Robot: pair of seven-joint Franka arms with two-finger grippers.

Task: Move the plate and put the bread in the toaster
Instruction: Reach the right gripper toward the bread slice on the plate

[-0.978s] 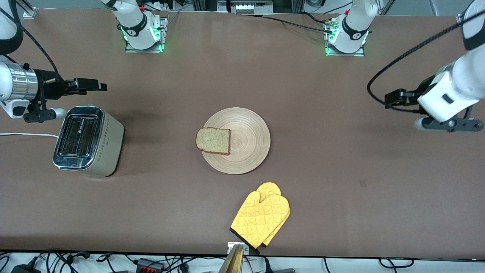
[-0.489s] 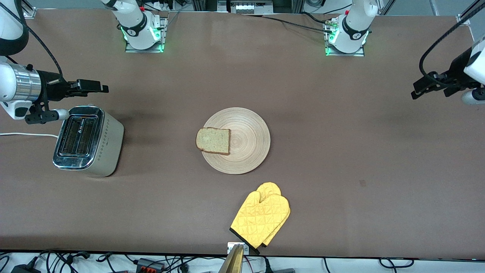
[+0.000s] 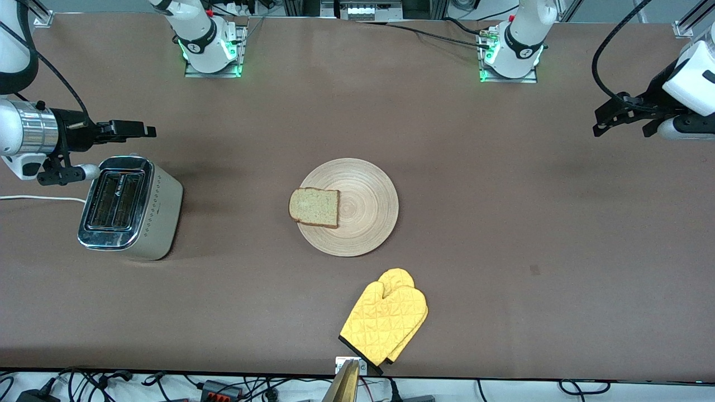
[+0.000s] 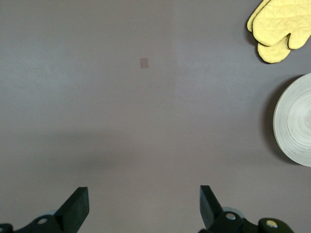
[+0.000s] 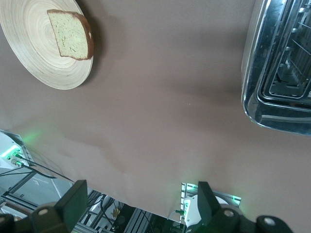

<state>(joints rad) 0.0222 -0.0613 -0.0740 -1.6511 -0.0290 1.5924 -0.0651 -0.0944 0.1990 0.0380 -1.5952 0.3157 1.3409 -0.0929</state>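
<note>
Speckled brown bread [image 3: 314, 207] on pale ringed plate [image 3: 363, 223] mid-counter; chrome-topped toaster [image 3: 131, 207] toward right arm's end. Plate cut off in left wrist view. Left claw [image 3: 602, 121] and right claw [image 3: 146, 129] spread, empty.

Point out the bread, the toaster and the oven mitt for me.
bread [image 3: 314, 207], front view, middle of the slice's crumb.
toaster [image 3: 114, 200], front view, chrome top between the slots.
oven mitt [image 3: 385, 318], front view, middle of the quilted yellow palm.
</note>
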